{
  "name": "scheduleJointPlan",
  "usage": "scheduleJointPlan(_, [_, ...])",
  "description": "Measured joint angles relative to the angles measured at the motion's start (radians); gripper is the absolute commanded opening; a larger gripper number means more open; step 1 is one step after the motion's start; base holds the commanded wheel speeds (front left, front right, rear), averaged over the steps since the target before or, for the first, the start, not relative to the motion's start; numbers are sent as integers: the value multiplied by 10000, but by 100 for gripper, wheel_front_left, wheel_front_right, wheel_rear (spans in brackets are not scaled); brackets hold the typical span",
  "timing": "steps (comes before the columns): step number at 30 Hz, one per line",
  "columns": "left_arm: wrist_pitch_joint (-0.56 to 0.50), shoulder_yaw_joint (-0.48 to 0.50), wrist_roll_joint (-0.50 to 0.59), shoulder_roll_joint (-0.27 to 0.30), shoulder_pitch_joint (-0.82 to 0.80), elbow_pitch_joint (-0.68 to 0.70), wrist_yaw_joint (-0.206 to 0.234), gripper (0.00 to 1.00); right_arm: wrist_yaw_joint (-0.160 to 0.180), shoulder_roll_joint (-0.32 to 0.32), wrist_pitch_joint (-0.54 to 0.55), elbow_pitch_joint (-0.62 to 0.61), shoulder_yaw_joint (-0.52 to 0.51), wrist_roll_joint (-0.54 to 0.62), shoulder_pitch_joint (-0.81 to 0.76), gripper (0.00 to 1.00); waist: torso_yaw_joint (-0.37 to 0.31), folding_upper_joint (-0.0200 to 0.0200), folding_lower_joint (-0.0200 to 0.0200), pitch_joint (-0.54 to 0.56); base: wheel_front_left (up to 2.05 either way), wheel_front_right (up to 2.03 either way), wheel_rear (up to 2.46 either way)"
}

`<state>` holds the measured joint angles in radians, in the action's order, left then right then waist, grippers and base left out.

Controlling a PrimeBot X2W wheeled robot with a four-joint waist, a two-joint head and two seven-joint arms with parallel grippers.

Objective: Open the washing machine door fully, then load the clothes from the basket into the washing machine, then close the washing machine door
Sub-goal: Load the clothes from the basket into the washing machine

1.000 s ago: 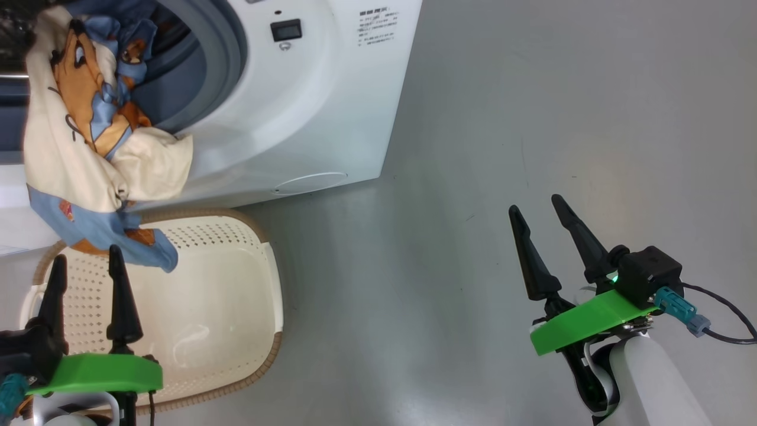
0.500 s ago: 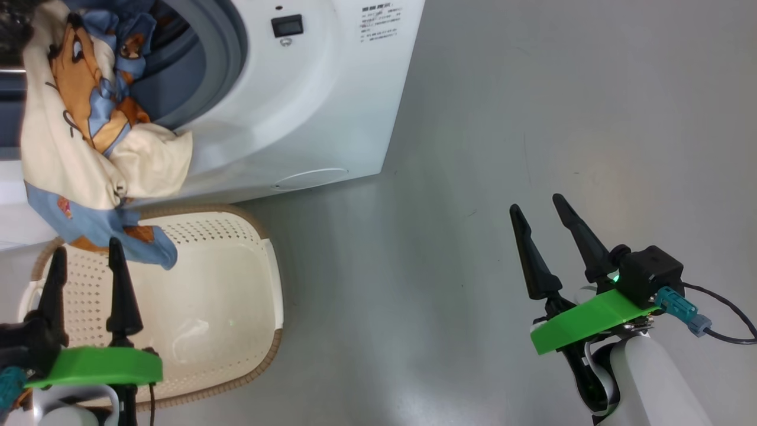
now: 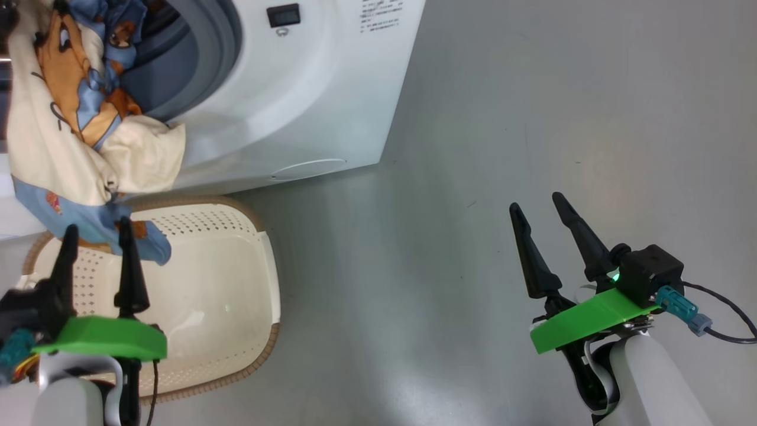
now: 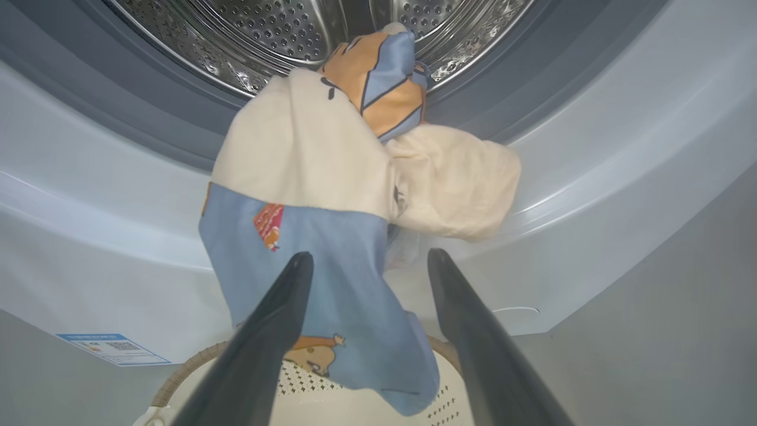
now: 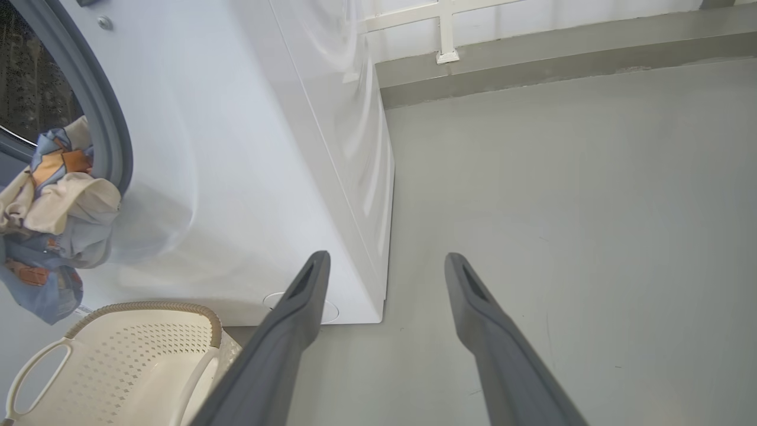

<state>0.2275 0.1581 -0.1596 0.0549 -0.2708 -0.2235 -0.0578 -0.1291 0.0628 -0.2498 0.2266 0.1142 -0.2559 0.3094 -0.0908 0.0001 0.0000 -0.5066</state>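
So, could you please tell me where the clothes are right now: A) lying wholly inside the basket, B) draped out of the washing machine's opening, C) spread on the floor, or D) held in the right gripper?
B: the clothes spill out of the opening of the washing machine and hang down its front, their blue end dangling toward the basket.
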Motion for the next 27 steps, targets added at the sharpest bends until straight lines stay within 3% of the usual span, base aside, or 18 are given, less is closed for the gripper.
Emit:
scheduleJointPlan(12, [-786,33,12,337,-921,-989,113,100,0,-27,0,0,44,-82,13,100,-205,0,0,-223,0,0,0])
scheduleJointPlan(26, [-474,84,-234,723,-2663,-2585,184,100,0,-54,0,-13,255,-355,244,100,-542,0,0,-816,0,0,0])
scheduleJointPlan(27, [-395,88,-236,746,-2760,-2675,184,49,0,-56,0,-13,270,-403,244,100,-571,0,0,-844,0,0,0])
